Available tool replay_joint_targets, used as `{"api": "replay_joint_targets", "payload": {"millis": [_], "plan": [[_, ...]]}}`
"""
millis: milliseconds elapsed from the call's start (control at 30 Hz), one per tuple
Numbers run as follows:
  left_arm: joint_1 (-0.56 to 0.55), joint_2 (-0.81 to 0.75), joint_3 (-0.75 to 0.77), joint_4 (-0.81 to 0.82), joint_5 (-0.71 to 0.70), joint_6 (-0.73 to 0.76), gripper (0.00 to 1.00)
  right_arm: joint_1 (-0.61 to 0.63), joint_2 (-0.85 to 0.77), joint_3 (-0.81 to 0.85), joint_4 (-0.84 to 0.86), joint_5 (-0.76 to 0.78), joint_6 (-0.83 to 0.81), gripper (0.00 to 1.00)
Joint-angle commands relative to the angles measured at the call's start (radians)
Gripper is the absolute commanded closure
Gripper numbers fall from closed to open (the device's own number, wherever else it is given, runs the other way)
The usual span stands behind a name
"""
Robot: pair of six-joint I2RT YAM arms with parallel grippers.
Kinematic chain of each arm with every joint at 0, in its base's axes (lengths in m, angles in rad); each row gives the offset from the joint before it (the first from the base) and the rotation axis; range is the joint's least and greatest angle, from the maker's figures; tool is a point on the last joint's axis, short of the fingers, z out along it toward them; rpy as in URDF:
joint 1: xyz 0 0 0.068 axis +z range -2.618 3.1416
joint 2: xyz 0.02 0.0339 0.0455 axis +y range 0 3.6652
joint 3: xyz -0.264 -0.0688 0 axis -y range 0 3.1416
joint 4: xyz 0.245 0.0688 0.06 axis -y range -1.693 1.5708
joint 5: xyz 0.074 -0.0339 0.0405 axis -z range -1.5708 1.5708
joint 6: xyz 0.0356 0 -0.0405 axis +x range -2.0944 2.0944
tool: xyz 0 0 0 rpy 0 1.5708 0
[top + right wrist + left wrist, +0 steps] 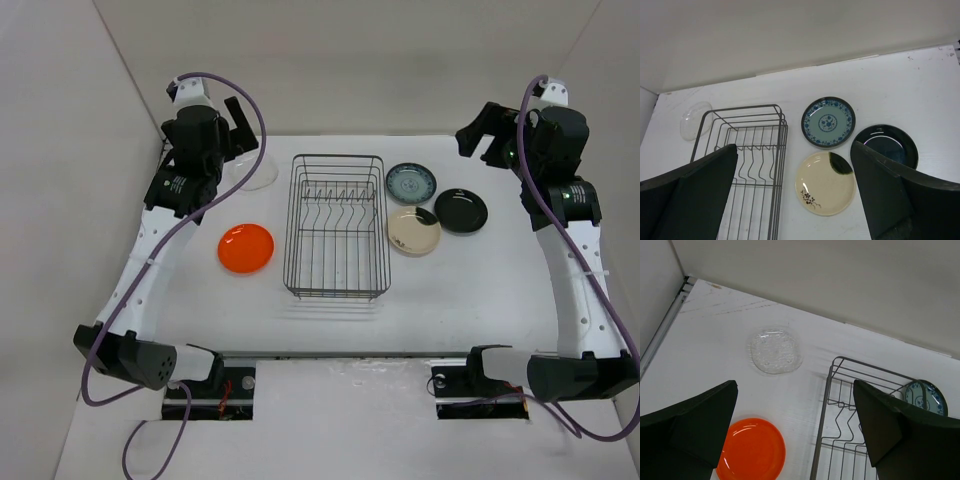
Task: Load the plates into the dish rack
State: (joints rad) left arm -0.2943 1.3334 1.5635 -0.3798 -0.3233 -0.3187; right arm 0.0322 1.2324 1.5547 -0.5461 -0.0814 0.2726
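Orange was the nearest colour on the white counter (330, 325). The orange plate (246, 248) lay flat at centre left of the top view, just beside the left wall of the dish rack (290, 230) but apart from it. The rack sat in the middle of the frame, its row of upright dividers bare and no plate between them or anywhere inside its wires.

To the right of the rack lay three more plates, all flat on the counter. The cream plate (413, 231) was nearest, just beside the rack's right wall, with the black plate (461, 210) right of it and the teal patterned plate (410, 183) behind. They were close together, and I could not tell whether their rims touched. Farthest back, at upper left, the clear plate (776, 351) lay flat off the rack's far left corner.

The left arm (190, 150) was raised above the clear plate's corner and the right arm (555, 150) above the far right of the counter. In both wrist views the jaws stood spread wide with nothing between them.

By my judgement the task had not begun in any way that showed. None of the five plates was loaded, so each of them had yet to be lifted, turned on edge and slotted in.
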Motion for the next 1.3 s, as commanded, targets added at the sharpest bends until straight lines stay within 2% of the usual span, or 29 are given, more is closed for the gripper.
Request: {"api": "replay_joint_targets", "payload": {"millis": [0, 200, 367, 433, 500, 567, 600, 633, 700, 733, 967, 1167, 1267], "plan": [[0.003, -0.028, -0.010, 0.048, -0.019, 0.000, 0.00, -0.003, -0.014, 0.039, 0.014, 0.032, 0.010, 0.00], [0.003, -0.037, -0.019, 0.048, -0.005, 0.000, 0.00, -0.003, -0.014, 0.048, 0.005, 0.069, 0.010, 0.00], [0.003, -0.046, -0.019, 0.048, 0.032, 0.009, 0.00, -0.012, -0.024, -0.054, 0.066, 0.163, 0.019, 0.00], [0.003, -0.046, -0.028, 0.058, 0.041, 0.009, 0.00, -0.052, 0.030, -0.067, 0.066, 0.119, 0.034, 0.00], [0.003, -0.046, -0.028, 0.058, 0.050, 0.009, 0.00, -0.132, 0.085, -0.067, 0.042, -0.019, 0.077, 0.02], [0.003, -0.046, -0.028, 0.058, 0.059, 0.009, 0.00, -0.184, 0.075, -0.166, 0.144, -0.057, 0.135, 0.03], [0.003, -0.057, -0.039, 0.058, 0.059, 0.018, 0.00, -0.260, 0.056, -0.226, 0.200, -0.067, 0.166, 0.03], [0.003, -0.057, -0.052, 0.058, 0.059, 0.018, 0.00, -0.318, 0.046, -0.334, 0.291, -0.121, 0.203, 0.04], [0.003, -0.080, -0.066, 0.073, 0.059, 0.027, 0.00, -0.415, 0.062, -0.427, 0.377, -0.313, 0.281, 0.04], [0.003, -0.091, -0.077, 0.087, 0.072, 0.027, 0.00, -0.457, 0.081, -0.448, 0.391, -0.329, 0.281, 0.06], [0.003, -0.059, -0.053, 0.074, 0.136, 0.027, 0.00, -0.528, 0.213, -0.567, 0.411, -0.330, 0.306, 0.07], [0.003, -0.091, -0.071, 0.085, 0.145, 0.027, 0.00, -0.542, 0.331, -0.555, 0.411, -0.311, 0.272, 0.08], [0.003, -0.091, -0.071, 0.085, 0.155, 0.027, 0.00, -0.551, 0.407, -0.498, 0.385, -0.311, 0.263, 0.12]]}}
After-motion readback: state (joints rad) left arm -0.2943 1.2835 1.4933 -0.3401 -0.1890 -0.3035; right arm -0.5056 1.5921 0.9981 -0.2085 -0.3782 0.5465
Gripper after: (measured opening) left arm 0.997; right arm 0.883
